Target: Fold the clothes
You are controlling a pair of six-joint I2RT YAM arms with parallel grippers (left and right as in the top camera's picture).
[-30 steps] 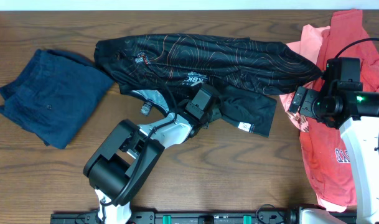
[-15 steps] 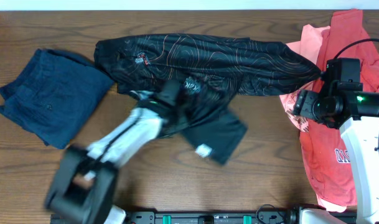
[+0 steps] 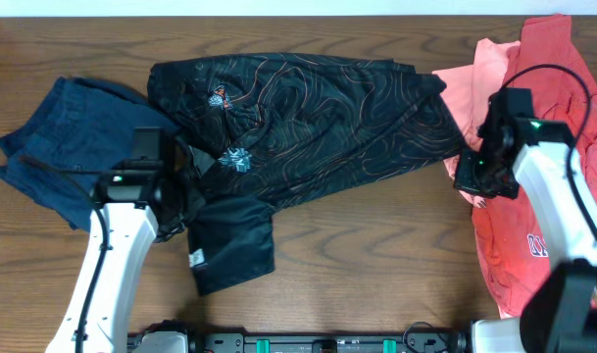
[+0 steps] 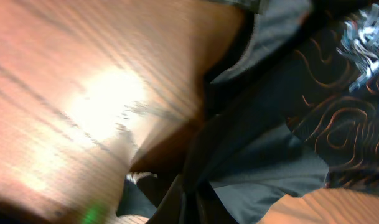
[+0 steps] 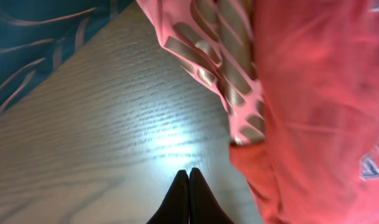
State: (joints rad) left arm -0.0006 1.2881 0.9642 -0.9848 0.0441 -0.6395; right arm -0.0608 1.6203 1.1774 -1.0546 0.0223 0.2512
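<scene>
The black jersey (image 3: pixel 318 118) with thin orange contour lines lies spread across the middle of the table, one flap (image 3: pixel 234 245) hanging toward the front edge. At its left end my left gripper (image 3: pixel 188 194) is shut on a fold of the jersey. In the left wrist view the dark cloth (image 4: pixel 289 155) runs down between the closed fingers (image 4: pixel 190 205). My right gripper (image 3: pixel 472 178) hovers just off the jersey's right end, beside the pink shirt (image 3: pixel 533 226). It is shut on nothing, its fingertips (image 5: pixel 189 174) pressed together over bare wood, with the pink shirt (image 5: pixel 313 112) to their right.
A navy garment (image 3: pixel 63 147) lies crumpled at the left, partly under my left arm. Pink and red shirts cover the right edge of the wooden table (image 3: pixel 376 255). Bare wood runs along the front between the two arms.
My left arm swung left, dragging its fold of the jersey along, so the jersey now lies more spread out. The right gripper closed and shifted slightly toward the jersey's right end.
</scene>
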